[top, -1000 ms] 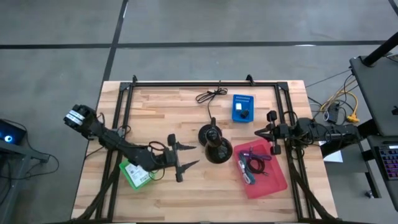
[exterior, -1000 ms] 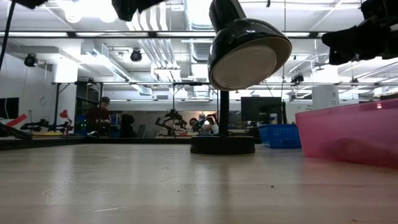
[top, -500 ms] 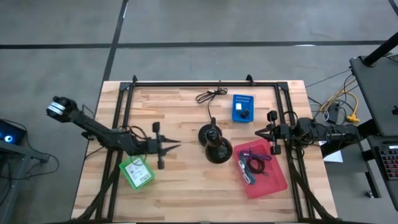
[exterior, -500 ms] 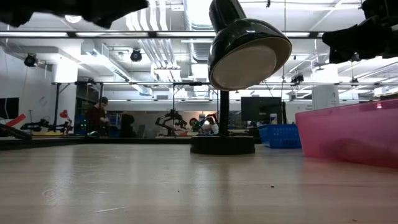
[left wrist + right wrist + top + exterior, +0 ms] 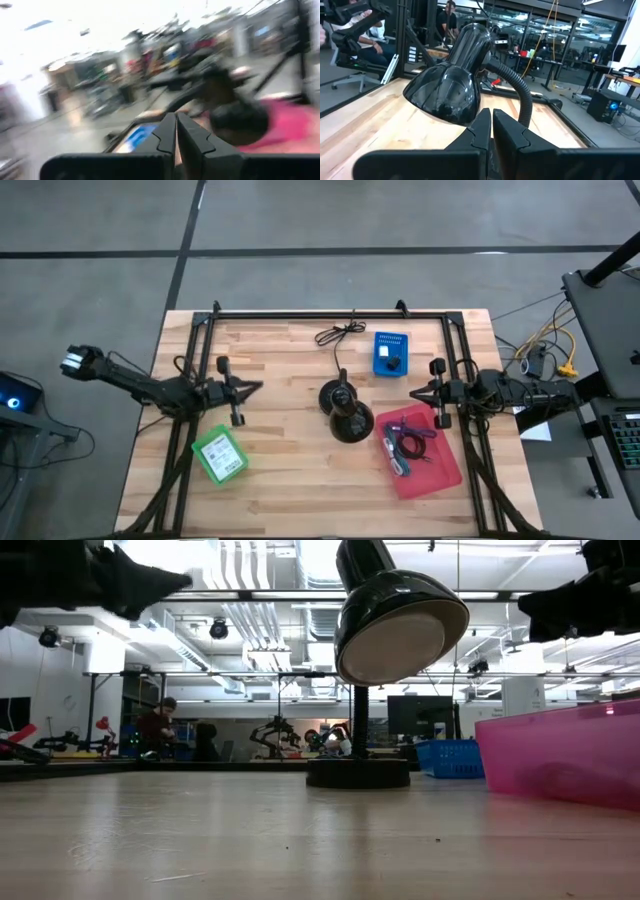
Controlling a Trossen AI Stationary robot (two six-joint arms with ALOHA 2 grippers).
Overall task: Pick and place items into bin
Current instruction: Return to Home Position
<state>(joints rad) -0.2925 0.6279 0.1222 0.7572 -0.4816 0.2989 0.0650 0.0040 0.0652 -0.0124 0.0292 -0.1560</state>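
My left gripper (image 5: 256,387) (image 5: 176,131) hangs shut and empty over the table's left part, pointing toward the black lamp (image 5: 345,412). A green and white packet (image 5: 220,455) lies flat on the wood just nearer than it. The pink bin (image 5: 440,470) at the near right holds a purple cable (image 5: 408,430), a dark cable and other bits. A coiled black cable (image 5: 338,333) and a blue box (image 5: 391,352) with a small black piece on it lie toward the far edge. At the right rail my right gripper (image 5: 413,393) (image 5: 491,119) is shut on nothing.
The black lamp stands mid-table on its round base, its shade (image 5: 400,625) tipped toward the near side, between the two grippers. Black frame rails (image 5: 200,350) run along the left, right and far sides. Bare wood lies along the near edge.
My left gripper has drawn back from above the near centre toward the table's left edge and a little toward the far edge. Its fingers have gone from wide apart to shut, with nothing between them. The green and white packet stays on the table.
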